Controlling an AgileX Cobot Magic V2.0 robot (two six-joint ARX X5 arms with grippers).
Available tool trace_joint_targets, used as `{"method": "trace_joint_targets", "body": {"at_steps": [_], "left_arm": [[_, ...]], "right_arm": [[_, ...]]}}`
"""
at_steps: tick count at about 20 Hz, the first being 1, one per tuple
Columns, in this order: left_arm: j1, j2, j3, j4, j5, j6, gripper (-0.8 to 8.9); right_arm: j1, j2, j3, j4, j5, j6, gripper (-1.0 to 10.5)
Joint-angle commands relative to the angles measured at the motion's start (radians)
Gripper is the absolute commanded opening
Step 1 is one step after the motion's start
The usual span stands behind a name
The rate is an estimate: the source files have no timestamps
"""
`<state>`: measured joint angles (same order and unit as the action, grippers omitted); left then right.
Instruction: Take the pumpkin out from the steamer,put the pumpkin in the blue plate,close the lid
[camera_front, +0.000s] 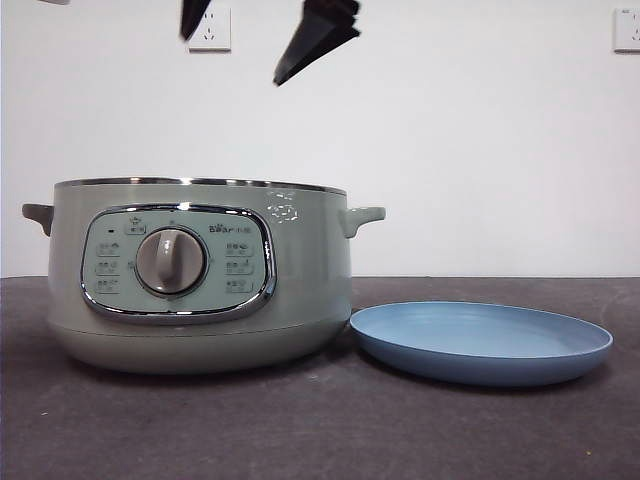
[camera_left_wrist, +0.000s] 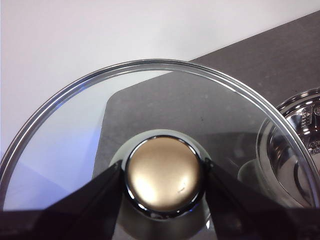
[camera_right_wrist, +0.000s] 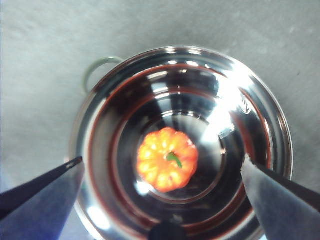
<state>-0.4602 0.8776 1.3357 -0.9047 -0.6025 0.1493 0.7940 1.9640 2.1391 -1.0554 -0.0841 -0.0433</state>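
— What sort of place is this?

— It looks like a test bench in a lab, not a home kitchen. A plain white wall (camera_front: 480, 150) with two white wall sockets (camera_front: 209, 30) stands behind a bare dark grey matte surface (camera_front: 300, 430).

— And the kitchenware?

— Only a pale sage-green round electric steamer (camera_front: 200, 290) and a light-blue shallow round plate (camera_front: 480, 342), set alone beneath black robot arms.
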Motion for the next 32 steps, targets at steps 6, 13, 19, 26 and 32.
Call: {"method": "trace_joint_targets", "body": {"at_steps": [6, 13, 19, 26, 32], "left_arm": [[0.001, -0.01, 0.016, 0.043, -0.012, 0.012, -0.08], [0.001, -0.01, 0.016, 0.018, -0.011, 0.012, -0.08], [0.001, -0.01, 0.016, 0.013, -0.011, 0.012, -0.08], [0.001, -0.01, 0.016, 0.013, 0.002, 0.012, -0.08], [0.001, -0.01, 0.016, 0.014, 0.007, 0.012, -0.08]], "right_arm": [[0.061, 0.169, 0.014, -0.014, 0.091, -0.074, 5.7], [0.057, 0.311, 0.014, -0.001, 0.086, -0.09, 5.7], [0.054, 0.345, 0.014, 0.023, 0.091, -0.096, -0.3], [0.05, 0.286, 0.014, -0.005, 0.091, -0.085, -0.1], [-0.076, 0.03, 0.014, -0.156, 0.095, -0.074, -0.1]]}}
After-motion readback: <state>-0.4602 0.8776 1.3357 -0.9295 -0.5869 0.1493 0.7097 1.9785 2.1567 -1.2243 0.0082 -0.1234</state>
